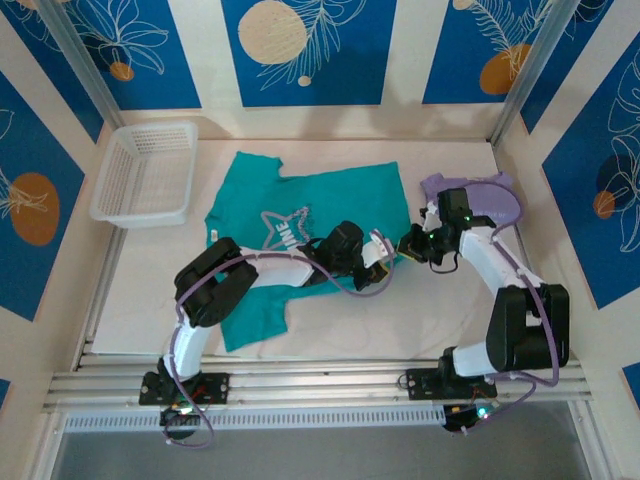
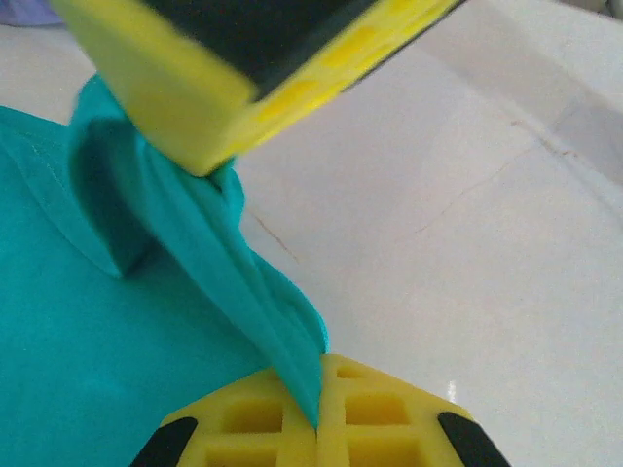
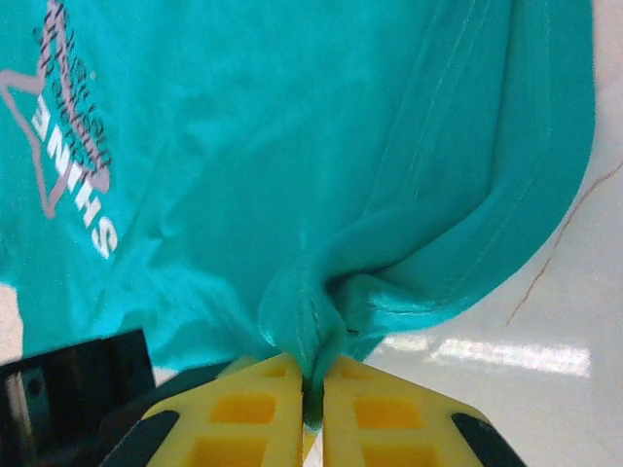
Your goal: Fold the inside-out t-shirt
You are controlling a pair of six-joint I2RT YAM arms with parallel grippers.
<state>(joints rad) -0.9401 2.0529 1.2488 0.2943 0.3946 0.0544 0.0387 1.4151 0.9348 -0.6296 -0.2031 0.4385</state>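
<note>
White table (image 1: 400, 320): t-shirt (image 1: 340, 195) edge within both jaws

top view looks down from high above the t-shirt (image 1: 340, 200); both wrist views sit close at its shared edge.

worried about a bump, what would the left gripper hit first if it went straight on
Past the t-shirt fold that the left gripper pinches, probably the right gripper, close ahead; depth is unclear.

T-shirt (image 3: 292, 146) print (image 3: 73, 185) reads "SHINE" (sideways).
</note>
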